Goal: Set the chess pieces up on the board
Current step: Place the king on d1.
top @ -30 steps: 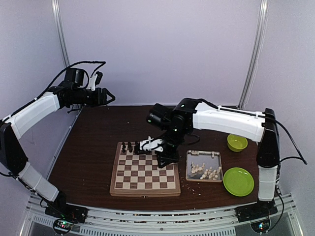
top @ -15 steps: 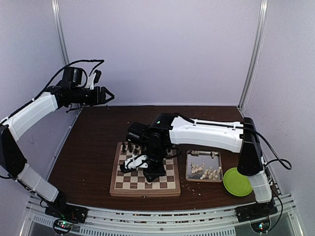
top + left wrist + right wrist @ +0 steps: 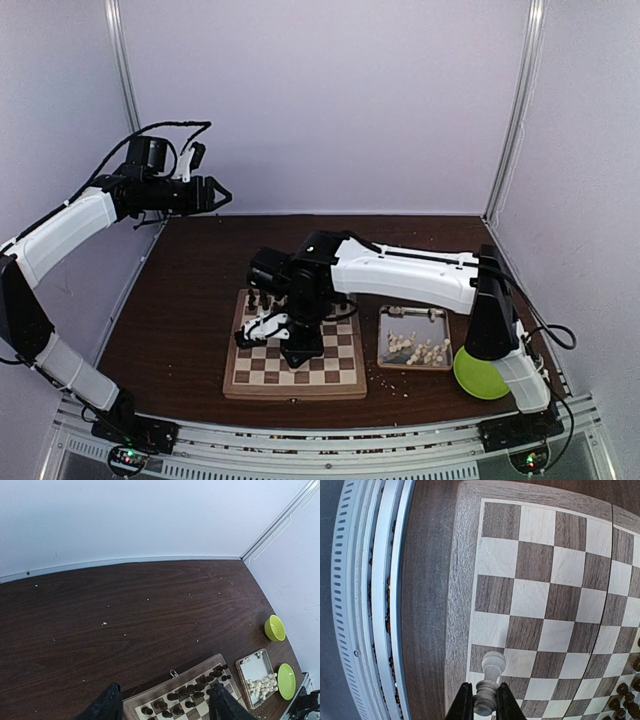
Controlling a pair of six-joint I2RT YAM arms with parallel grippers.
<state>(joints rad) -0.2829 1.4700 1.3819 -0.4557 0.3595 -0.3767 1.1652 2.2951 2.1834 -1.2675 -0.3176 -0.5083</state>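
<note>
One dark brown table [image 3: 190,290] fills my view, boxed in by pale lilac walls [image 3: 320,100] with two metal posts [image 3: 122,80] at the back. Far left, the left gripper [image 3: 222,197] hangs high, fingers apart, holding nothing. One board [image 3: 290,391] lies at centre, with two rows of dark pieces [image 3: 190,692] at its far edge, too small to count. Over its near edge the right gripper [image 3: 484,700] is clamped on one cream piece [image 3: 488,672]. One metal tray [image 3: 414,318] beside the board holds the heaped cream chess pieces [image 3: 420,350]. Two green dishes, a bowl [image 3: 274,627] and a plate [image 3: 286,680], sit furthest right.
</note>
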